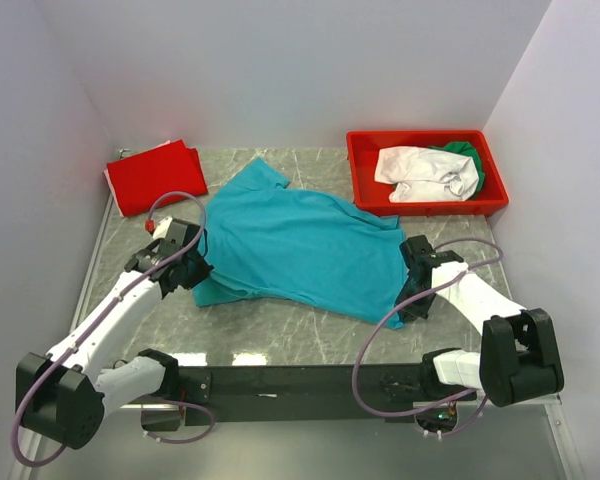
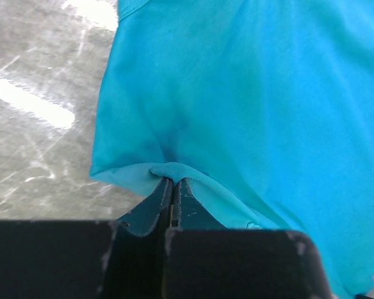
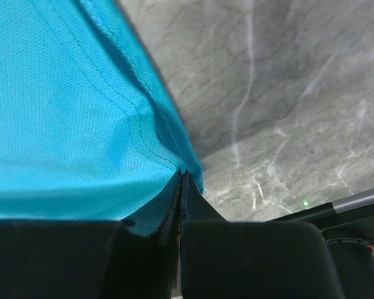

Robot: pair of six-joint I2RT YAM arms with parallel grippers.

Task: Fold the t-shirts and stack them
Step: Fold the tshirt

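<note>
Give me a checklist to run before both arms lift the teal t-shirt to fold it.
1. Left tool shut on the soft teal cloth t-shirt at its edge: ok.
2. Right tool shut on the opposite edge: ok.
3. Each tool holds only one cloth layer: cannot tell.
4. Folded red cloth t-shirt lies apart from the teal one: ok.
5. Crumpled white t-shirt and green t-shirt sit inside the rigid red plastic bin, out of the way: ok.
</note>
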